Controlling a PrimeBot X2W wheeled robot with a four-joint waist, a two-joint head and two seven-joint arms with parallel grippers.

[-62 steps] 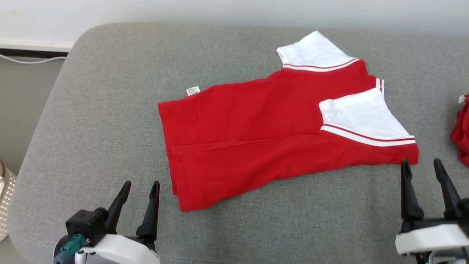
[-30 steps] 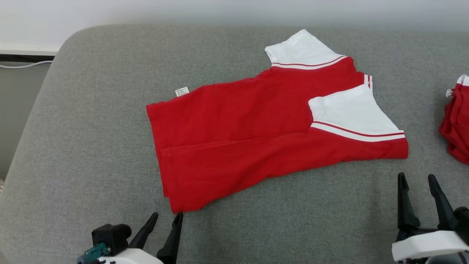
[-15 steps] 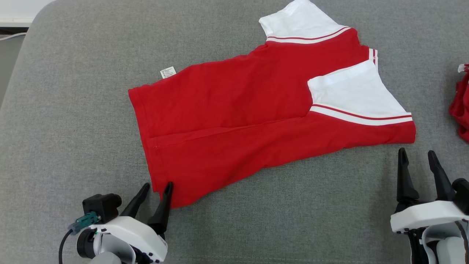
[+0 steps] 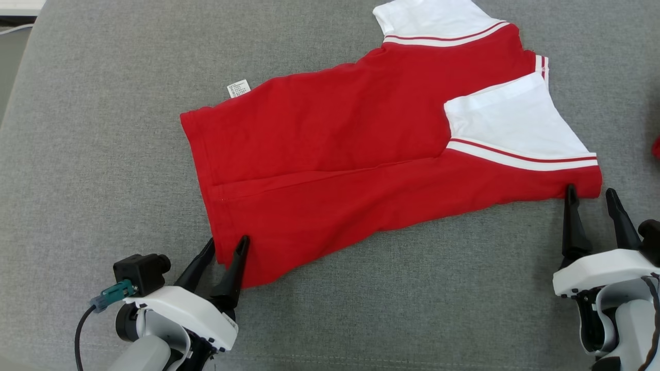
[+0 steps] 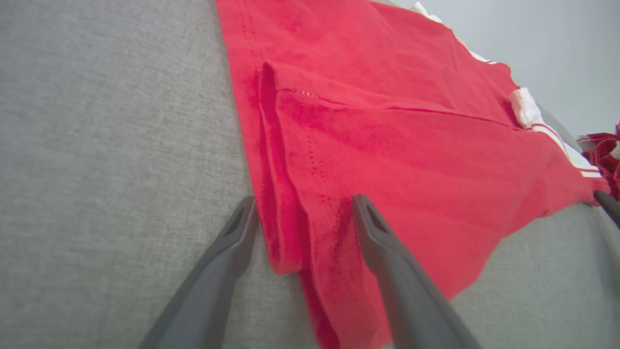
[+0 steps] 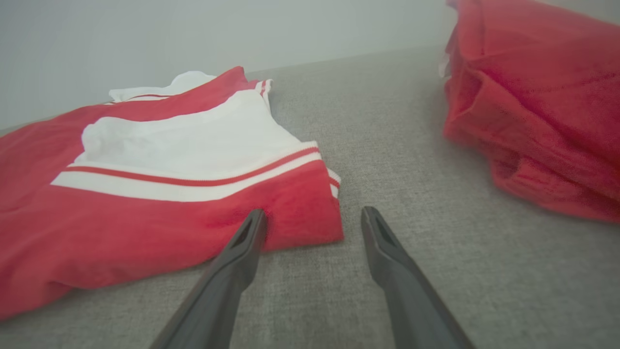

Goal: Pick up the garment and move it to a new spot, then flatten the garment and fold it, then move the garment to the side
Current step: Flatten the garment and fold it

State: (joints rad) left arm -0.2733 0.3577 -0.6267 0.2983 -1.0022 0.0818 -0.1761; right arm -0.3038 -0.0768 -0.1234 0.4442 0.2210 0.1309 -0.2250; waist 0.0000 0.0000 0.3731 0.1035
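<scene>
Spread wide, the left gripper and right gripper sit at near corners of the red garment, apparently mid-fold; next they must pinch and lift.

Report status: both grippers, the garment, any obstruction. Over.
Left gripper open, jaws astride a hem corner of the garment. Right gripper open at its shoulder corner. Garment flat on cushion, not lifted. Another red cloth lies apart, right.

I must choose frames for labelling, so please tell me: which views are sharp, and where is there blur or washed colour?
Head view: sharp, even light, garment seams crisp. Left wrist view: left gripper soft toward the bottom edge, the red paler. Right wrist view: hazy overall, the second red cloth blurred.
</scene>
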